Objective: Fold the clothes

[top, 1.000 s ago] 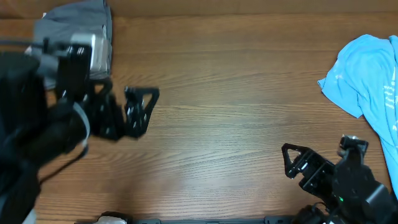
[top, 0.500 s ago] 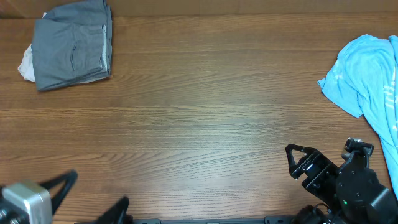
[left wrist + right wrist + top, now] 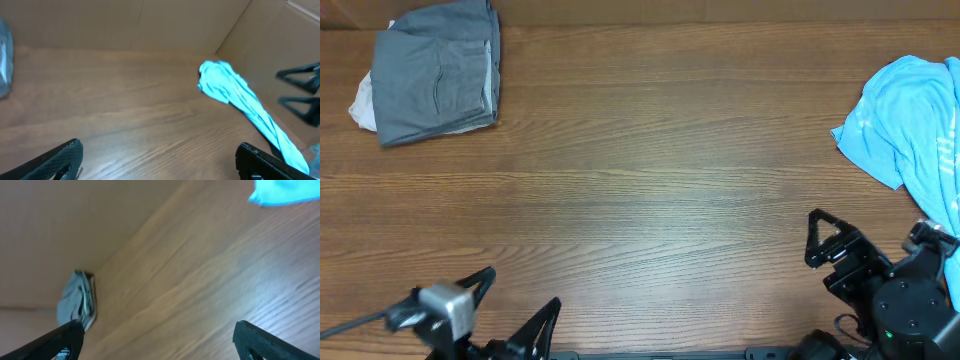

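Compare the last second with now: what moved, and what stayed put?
The left end effector pulled back from beside the folded grey shorts to the near edge of the table, open and empty. The right end effector shifted slightly toward the light-blue T-shirt, also open. Shorts and T-shirt lie unchanged.

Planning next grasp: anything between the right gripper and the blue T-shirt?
Nothing visible. The right gripper stands open near the T-shirt at the right edge of the table; only bare wood lies between them.
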`<state>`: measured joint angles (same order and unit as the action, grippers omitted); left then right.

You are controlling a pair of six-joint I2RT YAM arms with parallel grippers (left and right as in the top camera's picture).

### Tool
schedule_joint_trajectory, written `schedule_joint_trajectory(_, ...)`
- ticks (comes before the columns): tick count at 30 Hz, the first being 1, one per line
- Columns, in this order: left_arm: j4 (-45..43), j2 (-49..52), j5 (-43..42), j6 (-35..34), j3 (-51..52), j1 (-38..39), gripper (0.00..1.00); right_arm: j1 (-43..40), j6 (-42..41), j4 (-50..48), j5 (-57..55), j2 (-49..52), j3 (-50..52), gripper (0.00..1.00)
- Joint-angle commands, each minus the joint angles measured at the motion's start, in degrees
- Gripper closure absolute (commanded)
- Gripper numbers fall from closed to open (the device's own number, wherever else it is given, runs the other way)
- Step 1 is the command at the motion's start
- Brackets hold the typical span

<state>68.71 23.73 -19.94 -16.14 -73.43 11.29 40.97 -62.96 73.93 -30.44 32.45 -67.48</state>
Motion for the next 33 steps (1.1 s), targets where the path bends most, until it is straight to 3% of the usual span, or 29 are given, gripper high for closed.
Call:
schedule_joint_trajectory(1,-1.1,-0.2,0.5,-1.3,4.7,0.3,0.0,0.3,1.9,-1.7,-9.1,-0.4,-0.3,0.0)
schedule_joint_trajectory(12,-1.2,-0.2,2.5,-1.2,13.4,0.3,0.0,0.3,1.9,-3.5,-12.0,-0.4,-0.3,0.0)
schedule_joint_trajectory(33,-1.0,-0.2,2.5,-1.2,13.8,0.3,0.0,0.3,1.9,-3.5,-12.0,-0.4,-0.3,0.0)
